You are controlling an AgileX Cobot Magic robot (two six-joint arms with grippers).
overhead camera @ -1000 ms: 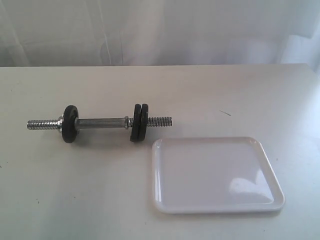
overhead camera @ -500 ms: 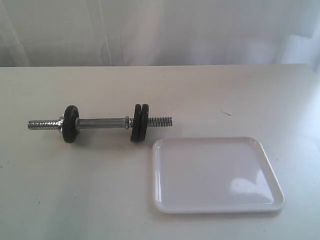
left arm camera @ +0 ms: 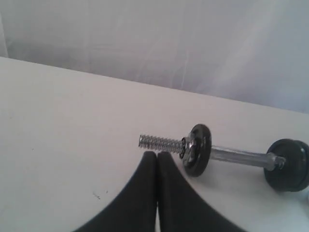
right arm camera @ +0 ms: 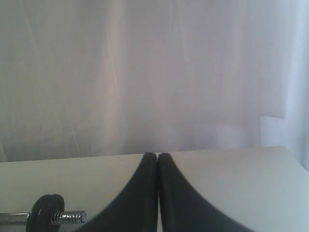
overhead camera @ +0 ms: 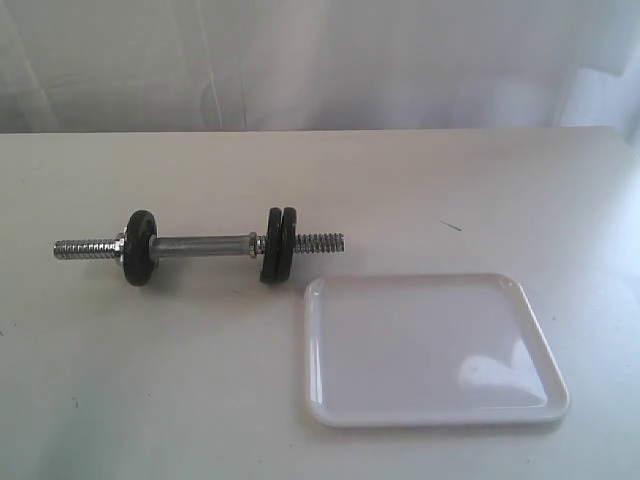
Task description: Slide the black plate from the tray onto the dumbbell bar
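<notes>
The white tray [overhead camera: 430, 350] lies at the front right with nothing in it. The silver dumbbell bar [overhead camera: 205, 244] rests on the table behind and to the left of it. Three black discs sit on the bar: one [overhead camera: 140, 247] near its left end and a pair [overhead camera: 280, 244] pressed together near its right threaded end. I cannot tell which of the pair is the black plate. Neither gripper shows in the exterior view. My left gripper [left arm camera: 157, 153] is shut and empty, its tips well away from the bar. My right gripper [right arm camera: 158, 154] is shut and empty, away from the pair of discs [right arm camera: 44, 212].
The pale table [overhead camera: 480, 190] carries only the bar and the tray. A white curtain [overhead camera: 320, 60] hangs behind the table's far edge. A small dark mark [overhead camera: 452, 226] lies on the table behind the tray.
</notes>
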